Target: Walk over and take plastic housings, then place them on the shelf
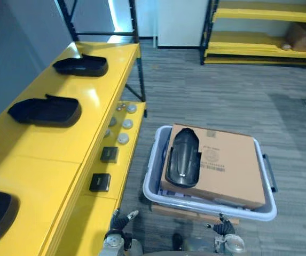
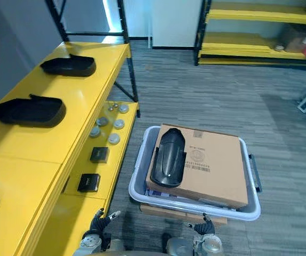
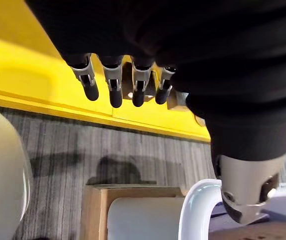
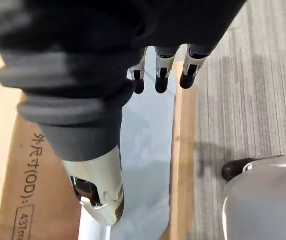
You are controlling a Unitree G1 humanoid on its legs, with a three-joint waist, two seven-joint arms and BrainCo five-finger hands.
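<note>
I see black housing [image 1: 182, 158] lying atop cardboard box [image 1: 233, 165] in grey bin [image 1: 151, 176], raised for easy reach. Left hand [image 1: 119, 221] and right hand [image 1: 223, 226] hang low, fingers straight, empty. Yellow shelf [image 1: 51, 154] carries placed housings [image 1: 45, 111], spaced apart.

Grey striped carpet floor [image 1: 222, 96] stretches to a yellow, black-framed rack [image 1: 259, 40] beside a white wall panel [image 1: 182, 21].

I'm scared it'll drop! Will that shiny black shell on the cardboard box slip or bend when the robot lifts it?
The black shell looks glossy and rounded, so it may slip when gripped. It holds its curved shape on the cardboard box, so it's probably stiff. The matching shell on the yellow shelf looks hollow, so it's likely light.
</note>
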